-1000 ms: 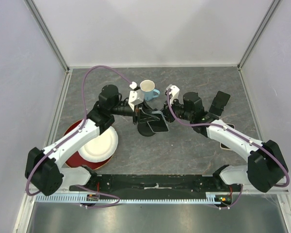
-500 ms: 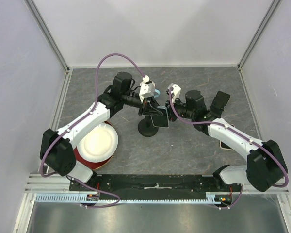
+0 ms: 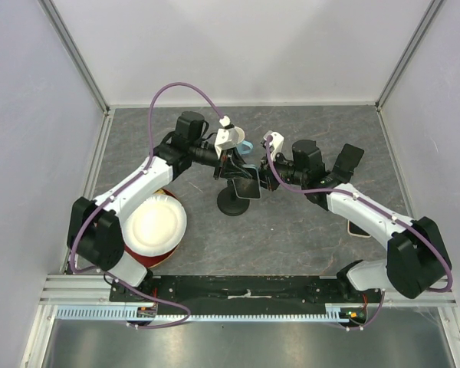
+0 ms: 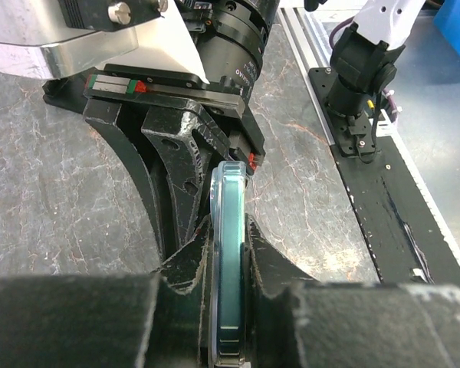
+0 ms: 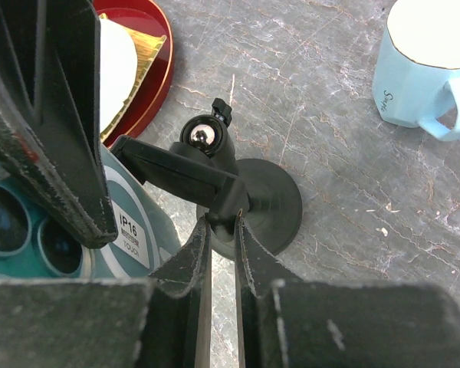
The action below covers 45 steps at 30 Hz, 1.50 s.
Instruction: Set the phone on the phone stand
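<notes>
- Centre of the overhead view: the left claw (image 4: 230, 244) is clamped on the edges of a teal phone (image 5: 130, 224). It holds the phone in the air just beside the phone stand (image 5: 270, 201), not yet seated.
- The right claw (image 5: 221, 230) is narrowed to a slit and seems to pinch the stand's matte black cradle plate.
- Risk: the phone's smooth, rounded edge could slip between the hard claw fingers if it is tilted.
- Risk: the cradle pivots on a shiny ball joint (image 5: 202, 135), so a push could swing it or tip the round base.
- Risk: the two claws are crowded together and could collide.
- The desk (image 5: 353, 192) is grey with a marbled, stone-like surface. A glossy pale blue mug (image 5: 418, 65) stands nearby.
</notes>
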Each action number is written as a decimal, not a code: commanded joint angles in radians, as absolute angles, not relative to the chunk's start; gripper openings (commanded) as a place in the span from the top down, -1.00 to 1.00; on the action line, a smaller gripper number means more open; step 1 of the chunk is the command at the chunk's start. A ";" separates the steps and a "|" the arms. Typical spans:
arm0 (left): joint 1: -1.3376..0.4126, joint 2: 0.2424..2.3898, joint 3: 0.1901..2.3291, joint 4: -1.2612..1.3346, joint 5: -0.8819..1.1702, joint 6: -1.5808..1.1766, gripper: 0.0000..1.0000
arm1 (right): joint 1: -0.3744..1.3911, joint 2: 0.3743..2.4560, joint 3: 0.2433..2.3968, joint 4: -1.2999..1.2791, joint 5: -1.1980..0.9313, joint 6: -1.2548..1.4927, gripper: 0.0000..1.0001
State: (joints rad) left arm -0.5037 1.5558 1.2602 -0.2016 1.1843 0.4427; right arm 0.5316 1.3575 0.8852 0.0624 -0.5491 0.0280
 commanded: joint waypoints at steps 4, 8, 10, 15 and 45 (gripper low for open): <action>-0.459 1.609 1.331 -0.094 1.255 0.469 0.95 | 0.541 1.385 0.919 0.040 -0.666 0.051 1.00; -0.437 1.628 1.351 -0.107 1.269 0.469 0.95 | 0.534 1.404 0.934 0.041 -0.680 0.046 1.00; -0.433 1.629 1.356 -0.112 1.267 0.468 0.95 | 0.532 1.405 0.933 0.048 -0.678 0.044 1.00; -0.431 1.606 1.358 -0.152 1.165 0.462 0.95 | 0.532 1.388 0.914 0.074 -0.599 0.066 1.00; -0.749 1.428 1.045 -0.071 -0.336 -0.180 0.95 | 1.246 1.373 0.704 0.593 0.753 0.109 1.00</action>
State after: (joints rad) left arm -0.7746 1.4117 1.0637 0.0124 -0.1848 -0.1680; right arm 1.2503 1.4025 0.6556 0.6334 0.7975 0.0860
